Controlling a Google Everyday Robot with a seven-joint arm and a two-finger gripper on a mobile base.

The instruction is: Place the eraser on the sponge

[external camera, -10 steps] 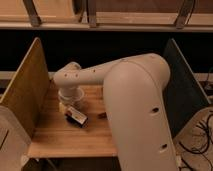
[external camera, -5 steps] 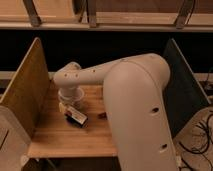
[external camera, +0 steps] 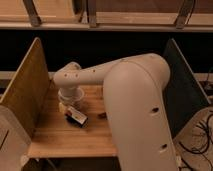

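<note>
Arm point(external camera: 136, 102) covering table point(external camera: 57, 141) right side, end effector point(external camera: 71, 107) just over eraser point(external camera: 76, 117), grip unclear

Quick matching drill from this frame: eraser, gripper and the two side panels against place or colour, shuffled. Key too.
1 eraser
2 gripper
3 picture-left panel
4 picture-right panel

A dark grey
B low over the left part of the table
C tan
D white with a black edge

Pairs: 1-D, 2-B, 3-C, 4-A
</note>
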